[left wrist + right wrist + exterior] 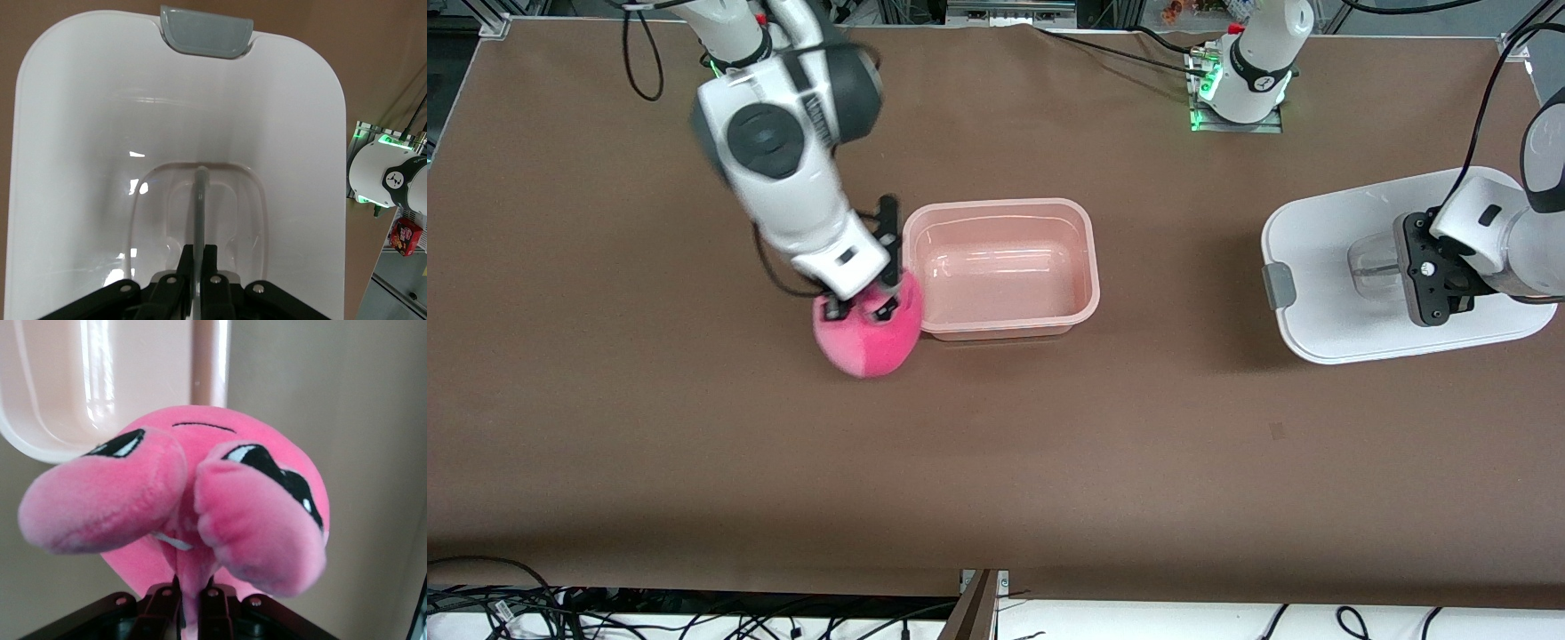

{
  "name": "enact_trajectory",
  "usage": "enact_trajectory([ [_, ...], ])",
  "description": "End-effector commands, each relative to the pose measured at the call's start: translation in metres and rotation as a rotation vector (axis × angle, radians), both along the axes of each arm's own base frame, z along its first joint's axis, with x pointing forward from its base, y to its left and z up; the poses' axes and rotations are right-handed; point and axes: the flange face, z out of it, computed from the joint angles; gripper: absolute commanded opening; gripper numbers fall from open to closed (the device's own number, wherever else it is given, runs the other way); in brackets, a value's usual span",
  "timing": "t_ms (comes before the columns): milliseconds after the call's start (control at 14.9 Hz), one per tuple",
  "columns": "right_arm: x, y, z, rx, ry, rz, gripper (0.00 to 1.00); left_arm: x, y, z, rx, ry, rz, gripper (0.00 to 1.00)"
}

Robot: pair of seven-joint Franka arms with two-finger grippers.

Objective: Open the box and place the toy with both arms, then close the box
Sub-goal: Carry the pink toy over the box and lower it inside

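The box (1000, 267) stands open in the middle of the table, a translucent pink tub with nothing inside; part of its rim (53, 433) shows in the right wrist view. Just beside it, toward the right arm's end, my right gripper (860, 308) is shut on a fold of the hot-pink plush toy (869, 342), whose droopy eyes and thin mouth face the right wrist camera (200, 493). The white lid (1325, 267) lies toward the left arm's end. My left gripper (1432, 298) is shut on the lid's clear centre handle (200, 200); a grey clip (205, 32) shows at the lid's edge.
The left arm's green-lit base (1240, 84) stands at the table's edge farthest from the front camera. Bare brown tabletop (996, 462) spreads nearer to the front camera than the box. Cables (516, 604) lie below the table's near edge.
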Motion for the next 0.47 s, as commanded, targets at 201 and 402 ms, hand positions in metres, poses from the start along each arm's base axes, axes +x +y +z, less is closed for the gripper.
enact_trajectory([
  [201, -0.049, 0.047, 0.01, -0.127, 0.057, 0.003, 0.0, -0.001, 0.001, 0.003, -0.034, -0.007, -0.016, 0.0],
  [402, -0.074, 0.069, 0.005, -0.159, 0.074, -0.032, 0.0, -0.001, 0.001, 0.003, -0.034, -0.007, -0.017, 0.0],
])
